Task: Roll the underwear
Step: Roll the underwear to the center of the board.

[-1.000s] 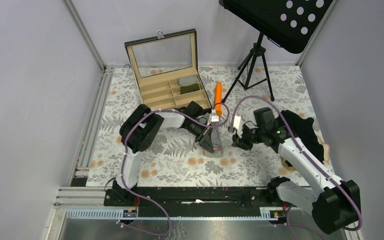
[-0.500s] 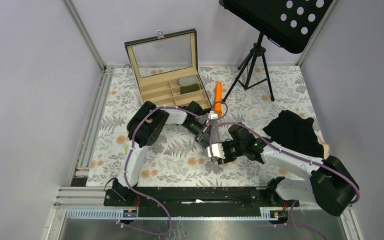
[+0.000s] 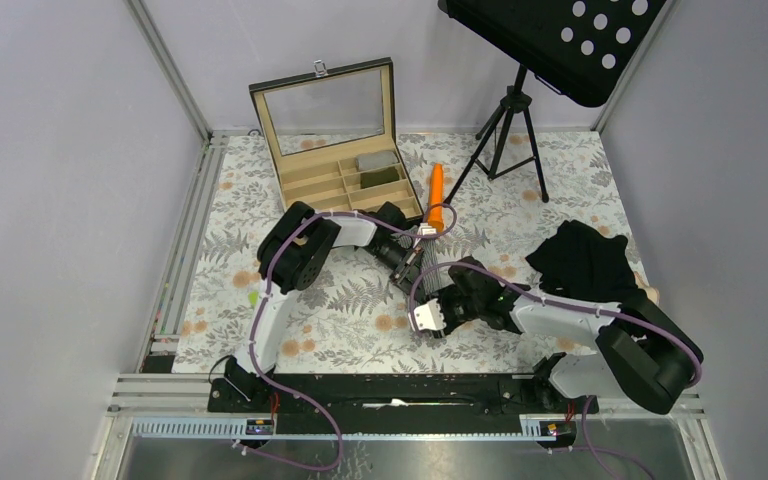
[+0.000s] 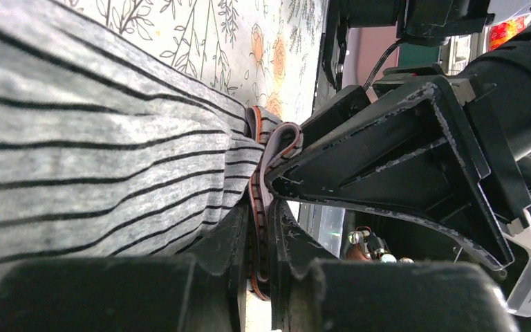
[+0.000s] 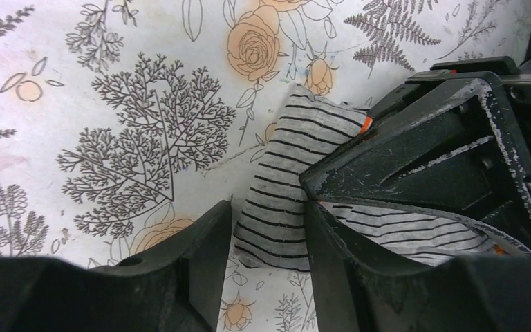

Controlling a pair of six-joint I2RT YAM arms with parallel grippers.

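The open wooden box (image 3: 310,183) stands at the back left. In the middle, seen from above, the striped grey underwear (image 5: 283,173) is almost hidden under both grippers. The left gripper (image 4: 259,238) is pinched tight on its orange-edged hem. An orange stick (image 3: 437,192) lies just behind. The right gripper (image 5: 267,207) is partly open, its fingers on both sides of the rolled end. Whether they touch it I cannot tell. The black underwear (image 3: 585,262) is heaped at the right, well apart.

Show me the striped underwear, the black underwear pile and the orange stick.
striped underwear (image 5: 282,176): right wrist view, middle of the visible cloth.
black underwear pile (image 3: 585,262): top view, centre of the heap.
orange stick (image 3: 437,195): top view, mid-shaft.
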